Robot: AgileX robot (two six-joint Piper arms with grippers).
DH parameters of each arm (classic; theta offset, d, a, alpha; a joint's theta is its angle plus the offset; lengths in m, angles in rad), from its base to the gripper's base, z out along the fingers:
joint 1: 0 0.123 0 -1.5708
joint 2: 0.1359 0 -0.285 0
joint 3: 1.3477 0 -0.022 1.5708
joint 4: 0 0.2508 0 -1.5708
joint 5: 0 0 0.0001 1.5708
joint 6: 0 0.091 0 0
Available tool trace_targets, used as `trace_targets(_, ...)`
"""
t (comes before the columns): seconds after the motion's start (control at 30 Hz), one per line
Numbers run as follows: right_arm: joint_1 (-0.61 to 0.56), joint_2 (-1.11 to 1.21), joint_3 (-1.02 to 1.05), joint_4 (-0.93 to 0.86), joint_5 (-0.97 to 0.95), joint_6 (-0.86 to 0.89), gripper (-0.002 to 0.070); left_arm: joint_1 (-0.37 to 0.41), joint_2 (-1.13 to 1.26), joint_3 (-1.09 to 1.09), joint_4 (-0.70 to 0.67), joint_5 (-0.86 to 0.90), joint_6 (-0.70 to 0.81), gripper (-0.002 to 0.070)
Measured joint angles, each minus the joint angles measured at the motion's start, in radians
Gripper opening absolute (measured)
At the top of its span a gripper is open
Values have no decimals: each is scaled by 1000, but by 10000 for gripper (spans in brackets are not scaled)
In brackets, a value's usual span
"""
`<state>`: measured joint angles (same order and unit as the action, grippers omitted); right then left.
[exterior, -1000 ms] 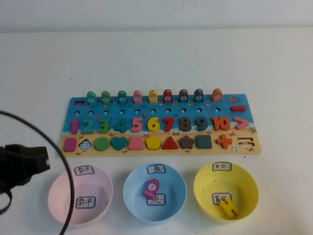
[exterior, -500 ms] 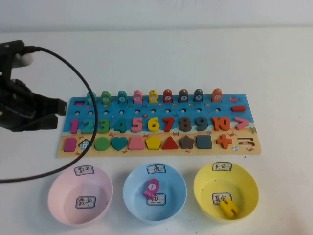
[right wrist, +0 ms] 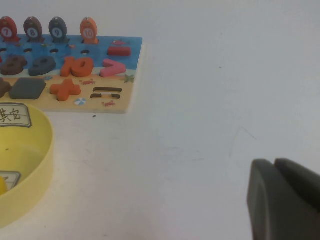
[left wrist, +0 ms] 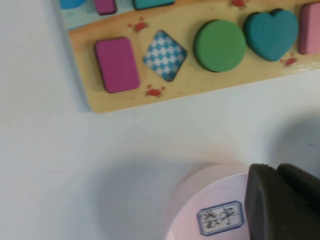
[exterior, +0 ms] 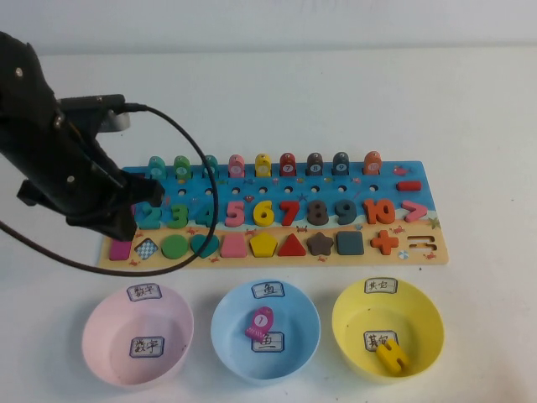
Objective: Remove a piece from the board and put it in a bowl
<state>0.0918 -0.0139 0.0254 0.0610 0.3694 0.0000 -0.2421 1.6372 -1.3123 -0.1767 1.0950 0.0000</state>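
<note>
The magenta-pink piece (exterior: 120, 249) (left wrist: 117, 64) lies in its slot at the left end of the board's sandy strip, next to a checkered diamond. The board (exterior: 436, 245) (left wrist: 190, 82) (right wrist: 125, 95) lies across the middle of the table. The yellow bowl (exterior: 419, 329) (right wrist: 35, 165) stands in front of the board's right end with a yellow piece (exterior: 391, 356) in it. My left gripper (exterior: 117, 222) (left wrist: 277, 170) is shut and empty; it hovers over the board's left end, short of the piece. My right gripper (right wrist: 275, 162) is shut over bare table right of the board.
A pink bowl (exterior: 109, 336) (left wrist: 200, 195) and a light blue bowl (exterior: 294, 336) stand in front of the board; the blue one holds a magenta fish piece (exterior: 260, 322). The left arm's black cable (exterior: 210, 193) loops over the board's numbers.
The left arm has swung in from the table's left edge to above the board's left end, covering the number 1. Its gripper stayed shut. No piece has moved.
</note>
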Motion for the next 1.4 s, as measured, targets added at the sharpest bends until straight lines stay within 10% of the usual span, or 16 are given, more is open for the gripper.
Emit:
trace_targets(0.23, 0, 0, 0, 0, 0, 0, -17, -3, 62, -69, 141, 40, -42, 13)
trace_targets(0.57, 0, 0, 0, 0, 0, 0, -17, -1, 207, -180, 154, 93, -46, 269)
trace_targets(1.4, 0, 0, 0, 0, 0, 0, -17, 82, 360, -209, 116, 6, 16, 288)
